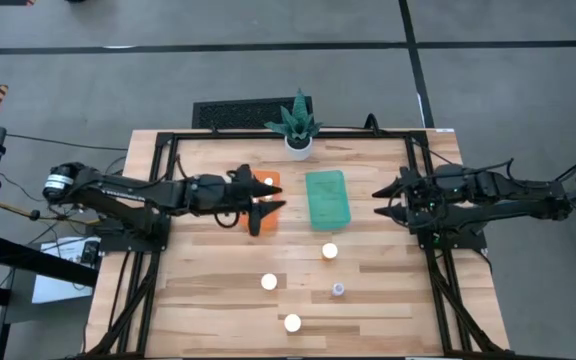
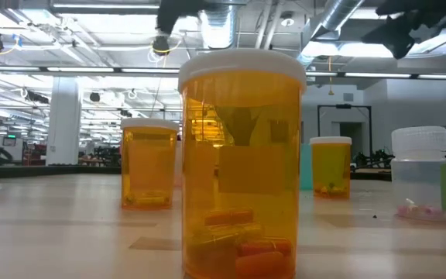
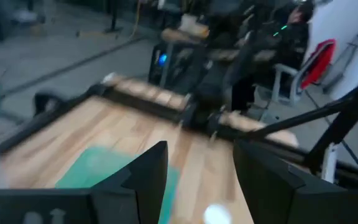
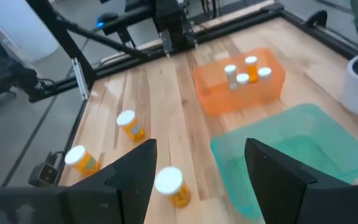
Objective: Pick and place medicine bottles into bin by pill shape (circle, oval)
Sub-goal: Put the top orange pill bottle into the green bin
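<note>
Several white-capped bottles [image 4: 243, 77] stand in the orange bin [image 4: 229, 93]. The green bin [image 1: 328, 198] beside it holds nothing that I can see. On the table stand three orange bottles [image 1: 330, 251] [image 1: 268, 282] [image 1: 292, 323] and one bluish-clear bottle [image 1: 338, 289]. My left gripper [image 1: 271, 198] is open and empty above the orange bin, partly covering the bin [image 1: 268, 180]. My right gripper [image 1: 380, 201] is open and empty to the right of the green bin.
A white plant pot [image 1: 298, 145] stands at the table's far edge behind the bins. A black frame rail [image 1: 268, 133] runs around the table's far and side edges. The low view shows the four table bottles up close, the nearest one [image 2: 241, 163] in the middle.
</note>
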